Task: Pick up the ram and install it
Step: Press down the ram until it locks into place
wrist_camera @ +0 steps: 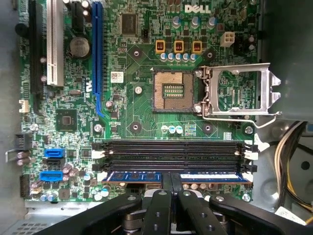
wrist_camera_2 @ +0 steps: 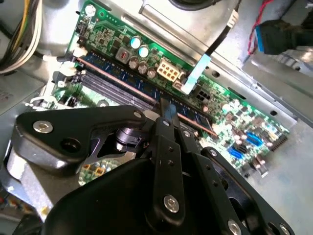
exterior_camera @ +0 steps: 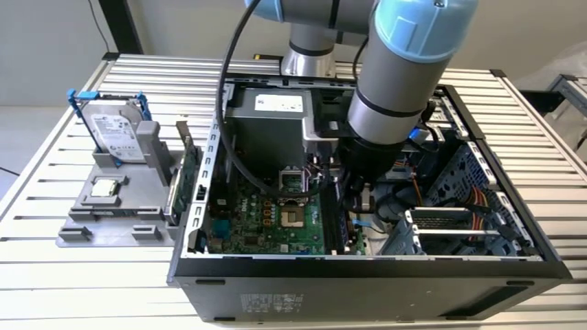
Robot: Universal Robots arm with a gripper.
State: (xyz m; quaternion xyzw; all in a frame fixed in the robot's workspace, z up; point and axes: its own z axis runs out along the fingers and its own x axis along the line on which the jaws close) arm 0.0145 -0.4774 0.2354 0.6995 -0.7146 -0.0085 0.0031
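The ram is a dark blue stick with a pale label. It stands on edge in the outermost of the black memory slots on the green motherboard. My gripper is over the stick's middle, with its black fingers shut on the top edge. In the second wrist view the ram runs along its slot under the gripper. In the exterior view the arm reaches down into the open computer case, with the gripper low by the board's right side.
The CPU socket lies open with its metal bracket swung aside. Cable bundles hang past the slot ends. Outside the case, a grey holder carries a silver hard drive and a green expansion card.
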